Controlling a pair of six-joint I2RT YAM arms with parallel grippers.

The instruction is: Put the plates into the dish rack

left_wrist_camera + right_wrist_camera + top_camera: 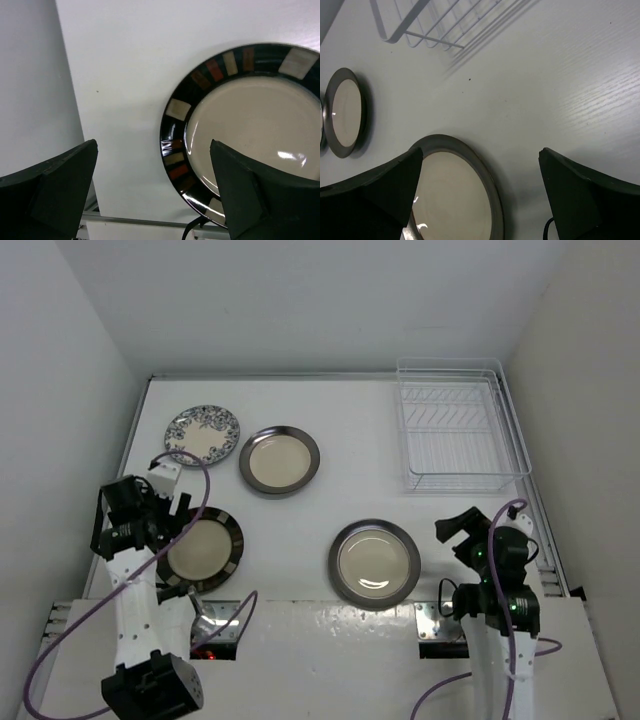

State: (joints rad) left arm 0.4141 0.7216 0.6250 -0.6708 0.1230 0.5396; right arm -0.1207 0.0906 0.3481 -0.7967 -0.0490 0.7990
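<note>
Four plates lie flat on the white table. The blue floral-rimmed plate [203,434] is at the back left, with a grey-rimmed cream plate [279,460] beside it. Another grey-rimmed plate [374,562] [455,200] lies near the front middle. A black-rimmed plate with coloured patches [205,550] [255,125] lies at the front left. The empty dish rack [458,438] [435,22] stands at the back right. My left gripper [168,518] [152,192] is open, hovering over that plate's left rim. My right gripper [462,530] [480,195] is open, to the right of the front middle plate.
White walls close in the table on the left, back and right. A metal rail [140,221] runs along the near table edge. Purple cables [70,630] hang by the arm bases.
</note>
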